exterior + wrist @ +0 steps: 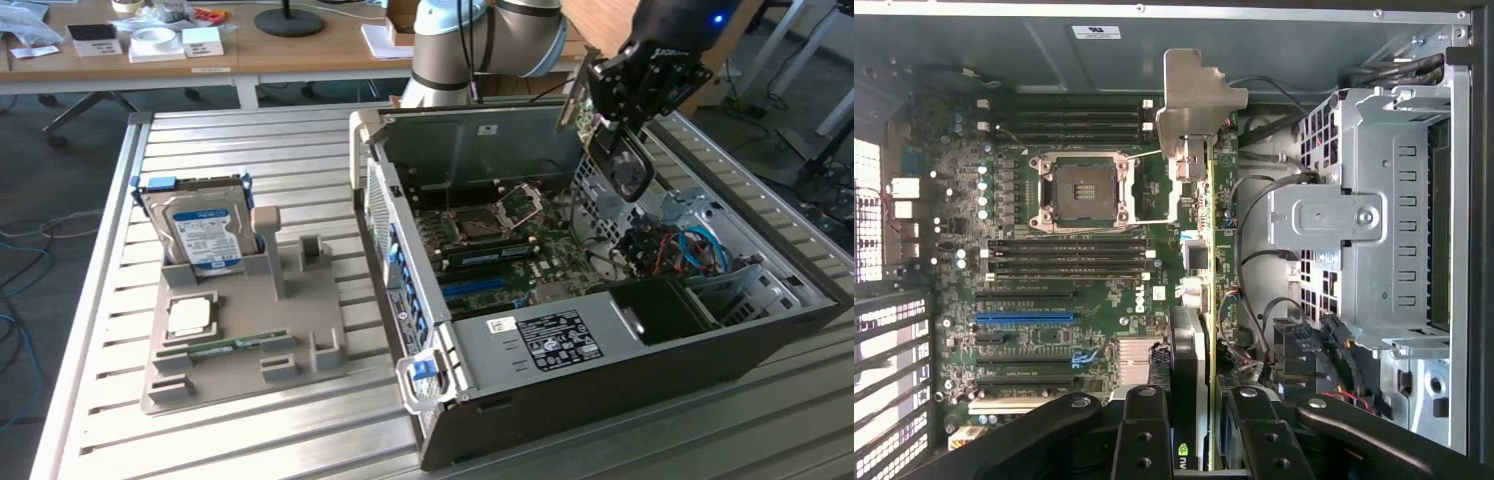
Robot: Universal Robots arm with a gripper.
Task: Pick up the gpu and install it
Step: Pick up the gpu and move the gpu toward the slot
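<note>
Hand (617, 118) tight on the gpu (630, 168), upright above the open computer case (601, 400).

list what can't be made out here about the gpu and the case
- gpu fan face: wrist view, the card is seen edge-on.
- gpu top edge: exterior view, the jaws cover it.
- board strip under the gpu: wrist view, the card hides it.
- label text on the case: exterior view, too small to read.
</note>
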